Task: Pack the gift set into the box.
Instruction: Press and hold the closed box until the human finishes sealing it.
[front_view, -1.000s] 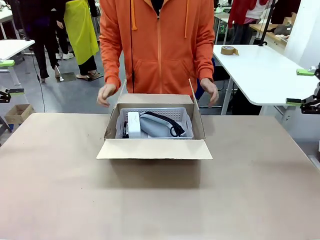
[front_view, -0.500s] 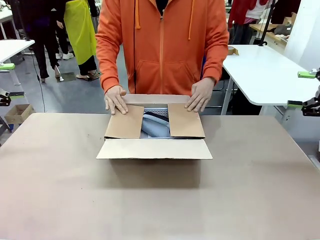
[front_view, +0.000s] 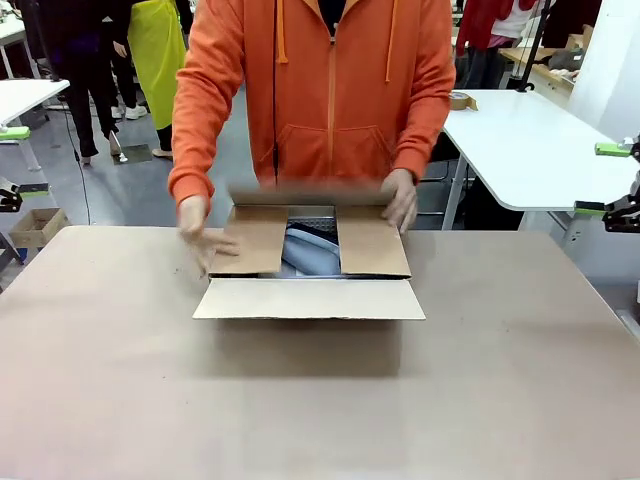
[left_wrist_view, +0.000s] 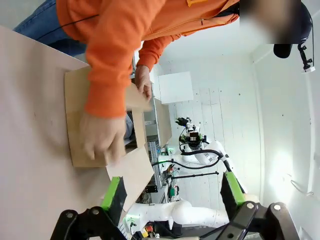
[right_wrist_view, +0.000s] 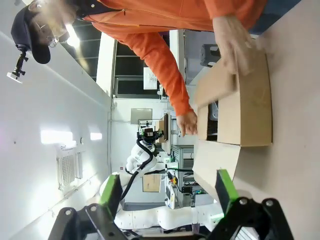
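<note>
Front view first, for the step in hand: closing the box (front_view: 250, 245) over the gift set (front_view: 312, 250), judged close to the end of the packing. To do it well: keep both side flaps (front_view: 370, 242) pressed flat against springing up, bring the far flap (front_view: 305, 193) down squarely over them, then raise the near flap (front_view: 308, 298), now lying open toward the robot's side, to meet it along the middle. Mind the grey top of the set, visible in the gap between the side flaps, low inside the carton; press nothing onto it at a slant. Steady the carton against sliding on the table (front_view: 120, 380) while folding.

Pose next. Person's hand (front_view: 402, 198) at the far corner on the robot's right, fingers curled on the blurred far flap, apparently mid-fold. Other hand (front_view: 205, 240) blurred, low by the side flap on the robot's left, touching it or just off its outer edge; cannot tell which. Orange sleeves (front_view: 200, 110) reaching down over the carton from the far side.

Left wrist view: left gripper (left_wrist_view: 172, 187) with jaws spread wide, nothing between the green pads (left_wrist_view: 114, 192), well apart from the carton. Right wrist view: right gripper (right_wrist_view: 167, 187) likewise spread and empty, also well apart from it. Best kept clear of the person's hands during the folding
</note>
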